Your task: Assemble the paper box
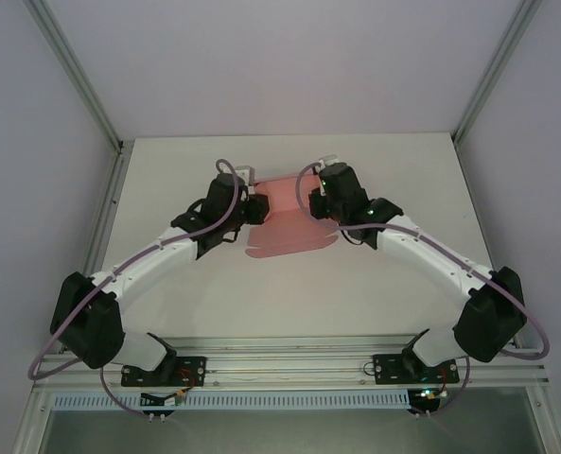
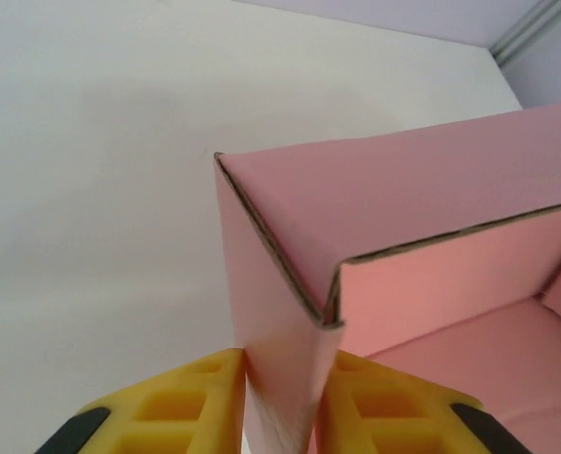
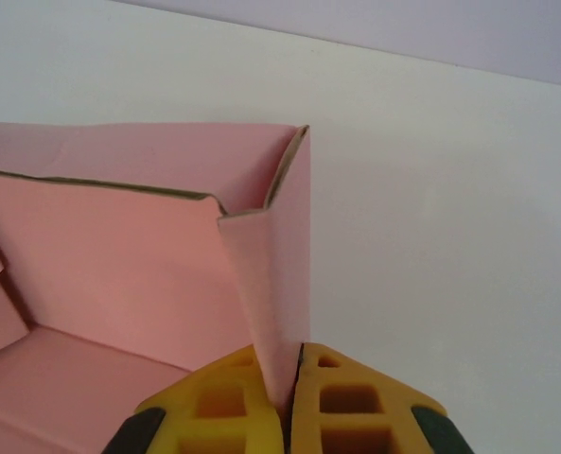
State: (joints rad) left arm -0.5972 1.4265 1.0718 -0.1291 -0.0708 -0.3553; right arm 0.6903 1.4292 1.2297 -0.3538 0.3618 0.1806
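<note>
Pink thin card of the paper box (image 1: pixel 285 227), partly raised, lying mid-bench (image 1: pixel 375 284) between the two arms. End walls standing, one flap flat toward the arm bases.

Left tool (image 2: pixel 282 383) closing on the doubled left end wall just below its corner, yellow pads (image 2: pixel 195 411) on either side of the card. Right tool (image 3: pixel 285 383) clenched hard on the right end wall, again just under the corner fold, almost no gap left between its pads.

Judged to be the wall-forming step: folding each end wall over on itself and locking it against the long back wall.

To do it well:
- Keep both pinches level and matched in force, to avoid skewing the tray.
- Squeeze only enough to crease; thin card, easily dented or buckled under a harder clamp.
- Watch the left corner: a small open seam there, raw edges not quite flush. Nudge inward before pressing home.
- Same care at the right corner, with the inner flap standing slightly off the back wall.
- Push down and inward along the fold, never outward, to avoid springing the walls apart or tearing a crease.
- Keep the floor of the box flat against the bench throughout.

Locking tabs or slots in the floor: cannot tell from here.
</note>
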